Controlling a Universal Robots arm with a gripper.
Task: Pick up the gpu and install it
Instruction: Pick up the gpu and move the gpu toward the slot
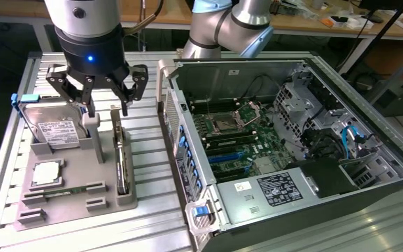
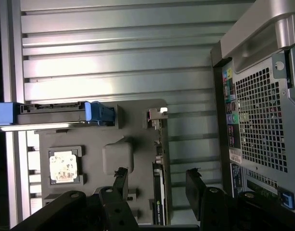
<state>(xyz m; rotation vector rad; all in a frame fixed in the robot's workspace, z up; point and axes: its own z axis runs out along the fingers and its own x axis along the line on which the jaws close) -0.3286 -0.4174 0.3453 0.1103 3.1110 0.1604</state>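
On edge in a slot of the grey holder (image 1: 69,210), on its side nearest the computer case (image 1: 293,226), the gpu (image 1: 120,157) is seen, untouched. The gripper (image 1: 107,109) is held above it, jaws spread wide and empty, one to each side of the card. The pick-up step is judged to be in hand; a squarely centred closing on the thin board would be called for. One gpu, one hard drive (image 1: 54,128), one CPU (image 1: 45,173), one RAM stick (image 1: 65,191) and one case are counted.

On a slatted aluminium table (image 1: 145,142), a grey holder (image 1: 69,210) carrying a hard drive (image 1: 54,130) in blue frame, a flat-lying CPU (image 1: 46,173), a RAM stick (image 1: 65,192) near it.
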